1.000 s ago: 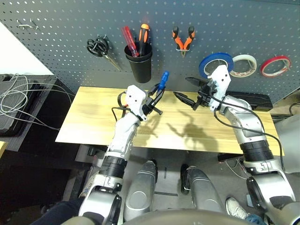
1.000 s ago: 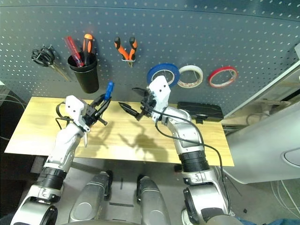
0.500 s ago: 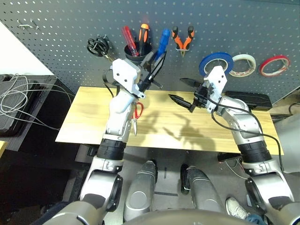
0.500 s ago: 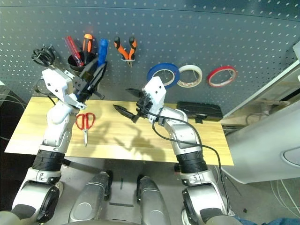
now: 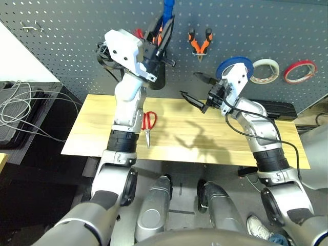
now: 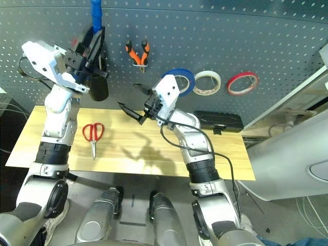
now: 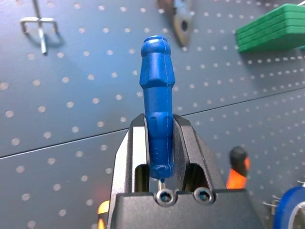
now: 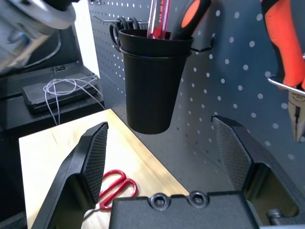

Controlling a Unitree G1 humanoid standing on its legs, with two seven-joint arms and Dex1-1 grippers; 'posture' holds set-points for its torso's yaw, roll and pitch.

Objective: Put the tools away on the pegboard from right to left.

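Raised from table height, the slim blue-handled screwdriver (image 5: 167, 8) is clamped upright in the left gripper (image 5: 160, 38), directly above the black plastic cup (image 5: 154, 77); the right gripper (image 5: 197, 90) is held wide open, empty.

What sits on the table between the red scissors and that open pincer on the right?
Nothing: between the red-handled scissors and the right pincer, the head views show only bare wooden table.
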